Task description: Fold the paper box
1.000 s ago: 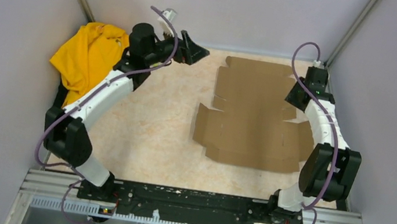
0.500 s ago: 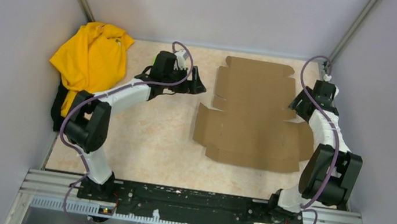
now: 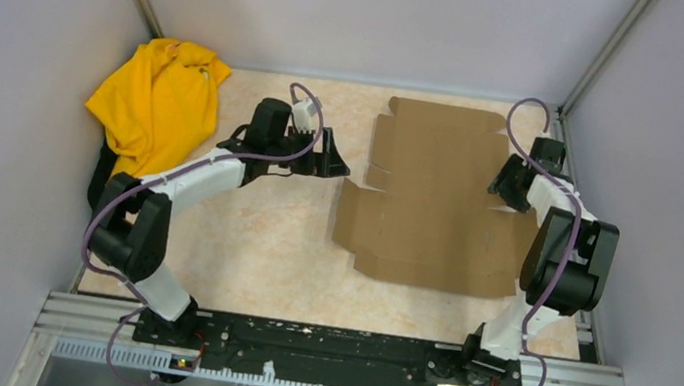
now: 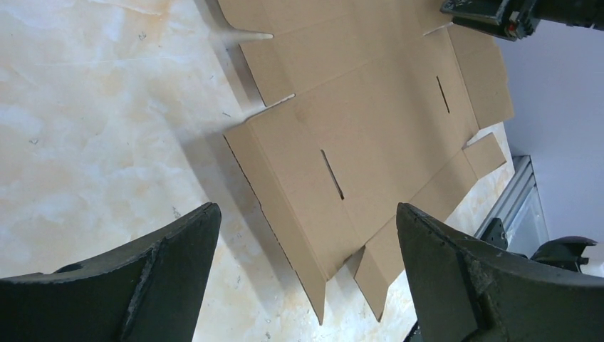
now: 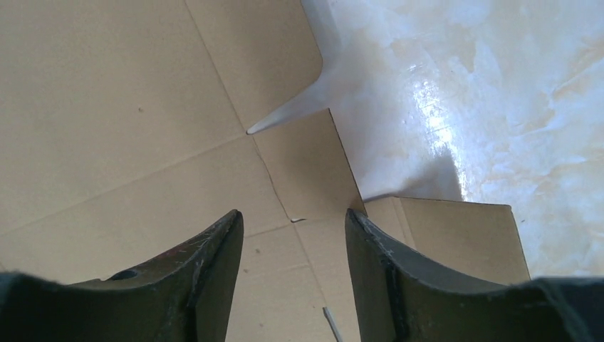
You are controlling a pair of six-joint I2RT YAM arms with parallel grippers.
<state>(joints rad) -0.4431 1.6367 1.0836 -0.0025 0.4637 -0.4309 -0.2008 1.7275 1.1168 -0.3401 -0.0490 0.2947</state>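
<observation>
Cardboard paper box (image 3: 433, 201) is laid flat on the table (image 3: 260, 242). Left gripper (image 3: 334, 166) is spread empty beside it, right gripper (image 3: 506, 189) parted empty over its right edge. It could be shoved, not folded, by a glancing finger.

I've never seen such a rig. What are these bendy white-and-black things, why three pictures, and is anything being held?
They are two robot arms bolted at the table's near edge. The wide picture comes from a fixed camera above and behind them. The other two come from a camera on each wrist, so the dark prongs are that arm's own claw. On the pale marbled tabletop lies a flat brown corrugated cardboard sheet, an unfolded box; a yellow cloth sits far left. The left claw is at the sheet's left edge, the right claw over its right edge. Both are open; neither holds anything.
</observation>
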